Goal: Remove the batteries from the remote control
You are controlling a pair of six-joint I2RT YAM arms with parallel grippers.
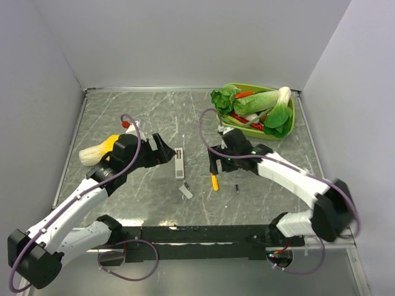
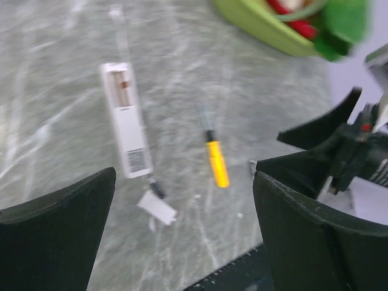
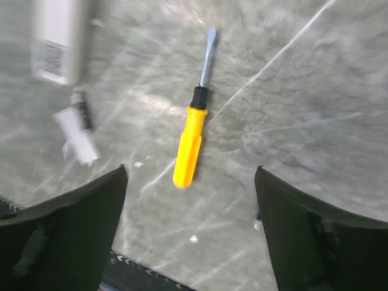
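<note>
The white remote control (image 1: 179, 163) lies back up on the table, its open recess at the far end (image 2: 121, 85). One dark battery (image 1: 185, 184) lies just off its near end (image 2: 156, 187), beside the flat white cover piece (image 1: 186, 192). A second battery (image 1: 237, 187) lies right of the yellow-handled screwdriver (image 1: 214, 181) and shows at my right finger's edge (image 3: 257, 222). My left gripper (image 1: 165, 148) is open and empty, left of the remote. My right gripper (image 1: 212, 161) is open and empty, above the screwdriver (image 3: 193, 139).
A green tray (image 1: 290, 120) of toy vegetables stands at the back right. A yellow and white toy vegetable (image 1: 99, 151) lies at the left behind my left arm. Grey walls close in the table on three sides.
</note>
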